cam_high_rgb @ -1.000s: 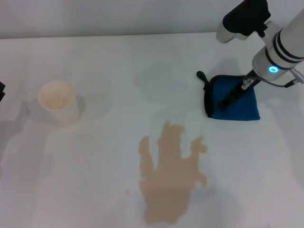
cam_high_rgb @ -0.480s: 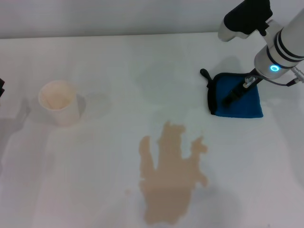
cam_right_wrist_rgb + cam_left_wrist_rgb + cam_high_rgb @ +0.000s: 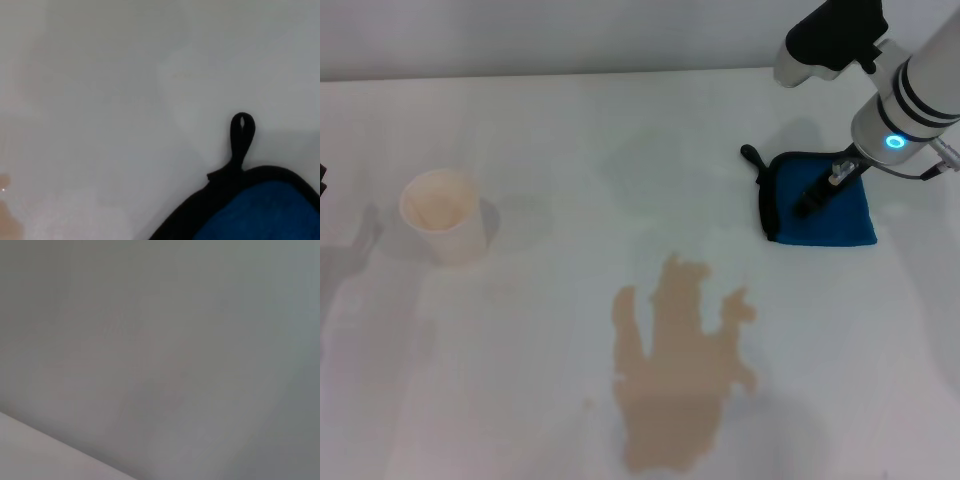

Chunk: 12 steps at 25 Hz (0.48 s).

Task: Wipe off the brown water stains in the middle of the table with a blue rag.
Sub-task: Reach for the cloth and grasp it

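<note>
- The wiping had not begun, judging by the scene: the brown stain [image 3: 680, 370] lay whole and undisturbed on the white counter [image 3: 540, 130], a tan puddle with finger-like lobes, in the middle and toward the near edge in the head view.
- The blue rag [image 3: 840, 215] sat folded on the counter's right side, well apart from the stain and farther back, its black trim and small loop tab [image 3: 242, 131] pointing left toward the counter's middle.
- The right tool [image 3: 817, 196] was down on the rag, its dark fingertips touching the cloth near the middle. Whether they were spread or pinching the fabric could not be told.
- The right wrist view showed only the rag's trimmed corner, the loop, counter and a bit of the brown stain at the left edge.
- The left tool was not visible; its wrist view showed only a plain grey surface.
- A white paper cup [image 3: 444, 215] stood upright on the left, well away from both stain and rag.
- Still to do, as a judgement: secure the rag, carry it to the stain, and rub until the brown was gone.
</note>
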Tool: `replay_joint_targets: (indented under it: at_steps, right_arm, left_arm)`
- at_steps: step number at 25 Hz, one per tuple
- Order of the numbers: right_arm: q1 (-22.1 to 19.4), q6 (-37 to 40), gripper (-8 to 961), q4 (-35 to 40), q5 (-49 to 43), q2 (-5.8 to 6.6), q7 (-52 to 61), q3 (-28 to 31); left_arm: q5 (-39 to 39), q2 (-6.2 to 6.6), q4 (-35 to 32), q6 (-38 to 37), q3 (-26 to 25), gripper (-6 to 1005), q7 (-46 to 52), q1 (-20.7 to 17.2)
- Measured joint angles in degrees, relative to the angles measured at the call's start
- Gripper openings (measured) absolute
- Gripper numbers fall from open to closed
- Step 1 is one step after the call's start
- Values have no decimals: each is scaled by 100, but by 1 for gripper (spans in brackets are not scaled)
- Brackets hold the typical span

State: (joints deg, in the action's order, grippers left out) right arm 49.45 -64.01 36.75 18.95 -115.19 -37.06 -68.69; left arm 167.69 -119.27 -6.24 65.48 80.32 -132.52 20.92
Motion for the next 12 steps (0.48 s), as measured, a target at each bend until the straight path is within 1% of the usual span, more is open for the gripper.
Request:
replay_joint_targets:
  at_steps: [1,6,9,12]
  right_arm:
    - [10,-4,510,-12,2,0,0,4]
    - [55,-18,294,-110,8,3,-5,11]
    - [55,-51,60,-74,12,-1,-1,12]
    - [55,-141,55,-15,14,-1,-5,11]
  left_arm:
    - [0,0,0,0,0,877,-1,0]
    - [1,7,-6,0,-8,877,-2,10]
    - [1,9,-9,0,-8,877,-2,21]
    - [1,9,-9,0,-9,877,-2,22]
